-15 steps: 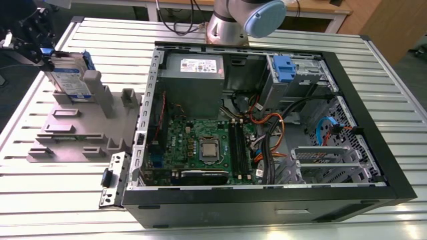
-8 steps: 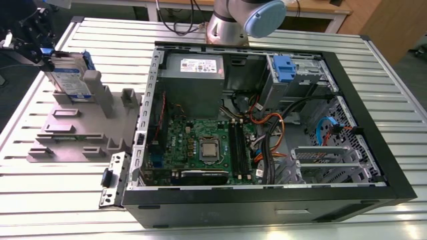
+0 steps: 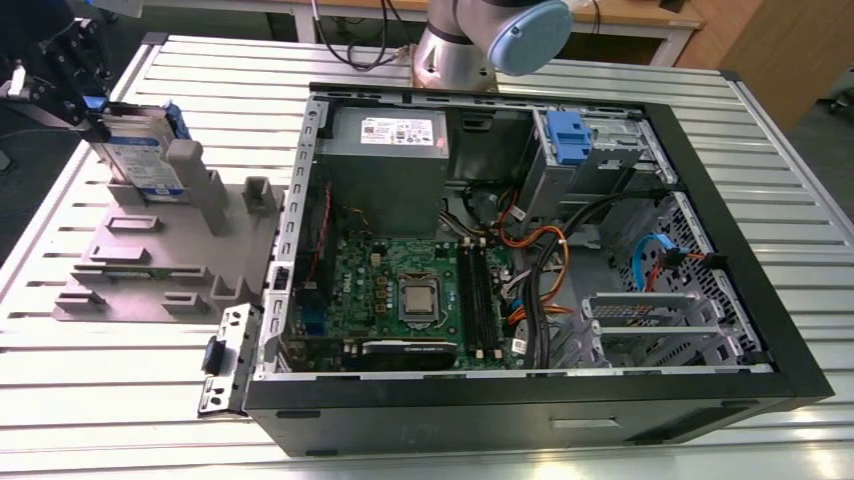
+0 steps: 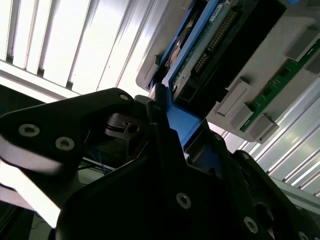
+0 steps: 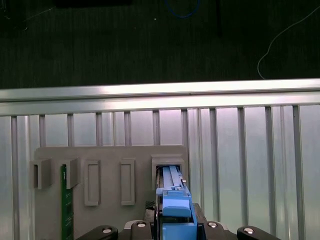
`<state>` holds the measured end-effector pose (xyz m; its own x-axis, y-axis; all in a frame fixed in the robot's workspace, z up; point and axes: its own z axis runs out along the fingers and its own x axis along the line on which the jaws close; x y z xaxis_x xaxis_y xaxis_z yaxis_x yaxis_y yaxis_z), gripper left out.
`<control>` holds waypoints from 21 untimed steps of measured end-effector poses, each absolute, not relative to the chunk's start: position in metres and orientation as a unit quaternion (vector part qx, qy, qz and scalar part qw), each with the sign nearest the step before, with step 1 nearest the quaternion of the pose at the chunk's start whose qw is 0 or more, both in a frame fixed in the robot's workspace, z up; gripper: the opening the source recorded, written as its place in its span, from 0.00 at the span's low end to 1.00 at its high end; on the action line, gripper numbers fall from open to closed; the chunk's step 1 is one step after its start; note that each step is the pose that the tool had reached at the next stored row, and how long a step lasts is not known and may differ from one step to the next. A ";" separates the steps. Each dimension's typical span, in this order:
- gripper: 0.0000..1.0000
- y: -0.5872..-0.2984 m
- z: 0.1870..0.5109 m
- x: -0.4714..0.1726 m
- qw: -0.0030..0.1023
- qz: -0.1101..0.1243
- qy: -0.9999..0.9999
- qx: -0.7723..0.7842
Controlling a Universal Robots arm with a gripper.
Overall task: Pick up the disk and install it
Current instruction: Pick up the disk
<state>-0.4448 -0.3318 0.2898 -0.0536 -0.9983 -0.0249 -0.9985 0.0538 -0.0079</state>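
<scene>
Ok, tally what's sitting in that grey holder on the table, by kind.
disk: 1
green circuit board: 1
Total in the grey holder: 2

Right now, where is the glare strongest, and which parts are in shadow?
In the second wrist view the table slats glare to white while the tool is a dark mass; in the first wrist view the table's edge rail shines against a dark floor; the exterior view is evenly lit.
</scene>
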 end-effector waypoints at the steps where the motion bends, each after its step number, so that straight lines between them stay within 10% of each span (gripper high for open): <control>1: 0.37 -0.332 0.290 -0.445 0.012 0.006 0.726 -0.688; 21: 0.37 -0.332 0.290 -0.445 0.012 0.006 0.712 -0.702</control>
